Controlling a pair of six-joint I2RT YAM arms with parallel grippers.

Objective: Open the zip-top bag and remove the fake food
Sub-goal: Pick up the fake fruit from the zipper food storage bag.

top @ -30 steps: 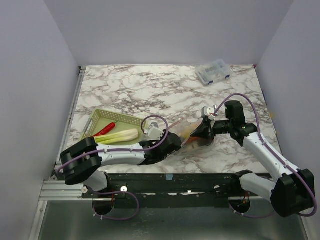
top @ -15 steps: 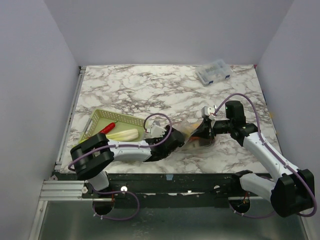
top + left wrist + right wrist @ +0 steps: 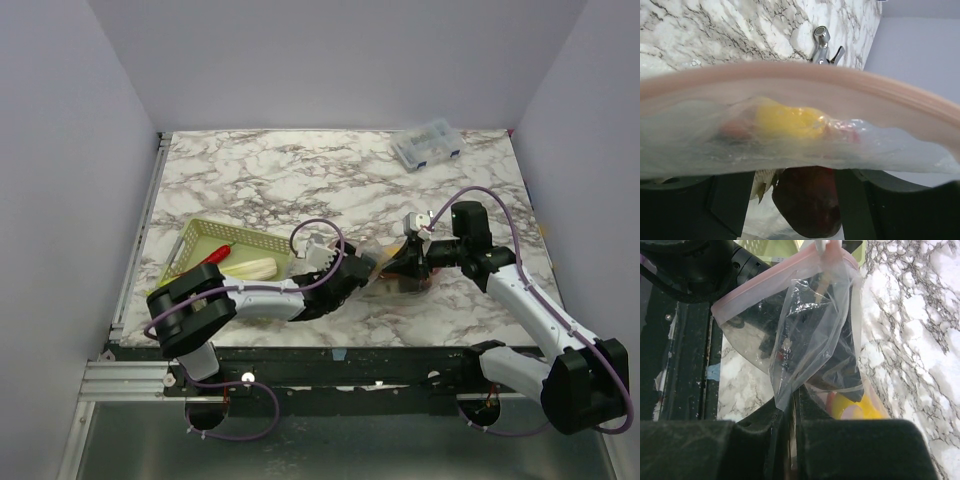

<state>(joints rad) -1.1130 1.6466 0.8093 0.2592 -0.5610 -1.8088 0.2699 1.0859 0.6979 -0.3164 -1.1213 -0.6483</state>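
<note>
Right claw (image 3: 790, 412) clamps 1 zip-top bag (image 3: 810, 330); left claw (image 3: 795, 200), apart, flanks 1 maroon ball (image 3: 807, 212); 1 basket (image 3: 200, 232) holds 1 chili (image 3: 214, 256), 1 stalk (image 3: 250, 268).

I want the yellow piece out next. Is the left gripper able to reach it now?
Probably not directly: film of the zip-top bag lies over the yellow piece, and the maroon ball sits nearer, within the left gripper.

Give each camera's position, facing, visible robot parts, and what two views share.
Top external: above and behind the bases, looking down at the table; both arms show, meeting at the zip-top bag.
Left wrist: on the left gripper, facing the bag's zip edge close up; its dark fingers frame the bottom.
Right wrist: on the right gripper, looking down the pinched bag; its fingers show below.
Shared: both wrist views show the yellow piece.
</note>
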